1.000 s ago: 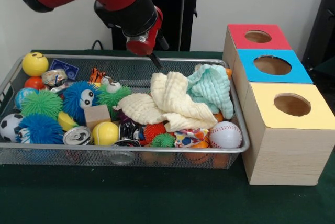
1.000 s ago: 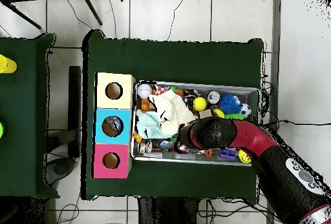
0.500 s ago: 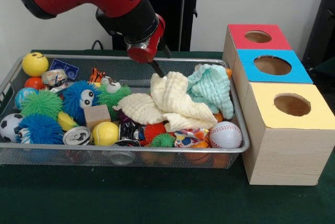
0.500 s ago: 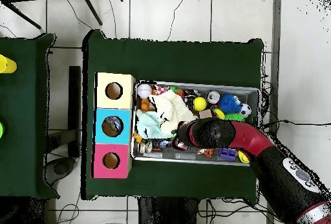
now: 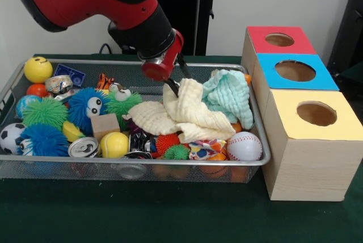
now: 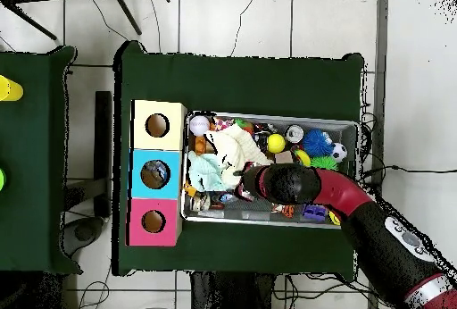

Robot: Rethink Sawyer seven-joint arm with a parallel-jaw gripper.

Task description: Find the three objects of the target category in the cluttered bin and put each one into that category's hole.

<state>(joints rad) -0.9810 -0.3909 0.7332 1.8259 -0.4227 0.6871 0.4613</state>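
— Left of the gripper point(image 5: 177, 84)?
— One yellow smiley ball point(image 5: 38, 69), one soccer ball point(image 5: 11, 137), four spiky balls: two green point(image 5: 44, 111), two blue point(image 5: 86, 107). Also one wooden block point(image 5: 105, 125), one can point(image 5: 83, 147), one yellow tennis ball point(image 5: 114, 145).
— At the gripper itself?
— Tips down at the top fold of one cream cloth point(image 5: 187, 112); open.
— Right of it?
— One mint cloth point(image 5: 229, 95) just beside, one baseball point(image 5: 244, 146) nearer the wire bin point(image 5: 142, 166) front, then three boxes side by side: red point(image 5: 275, 44), blue point(image 5: 292, 75), yellow point(image 5: 309, 141), one hole each.

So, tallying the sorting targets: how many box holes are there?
3, beside the bin: red box farthest, blue box in the middle, yellow box nearest. None looks hidden.
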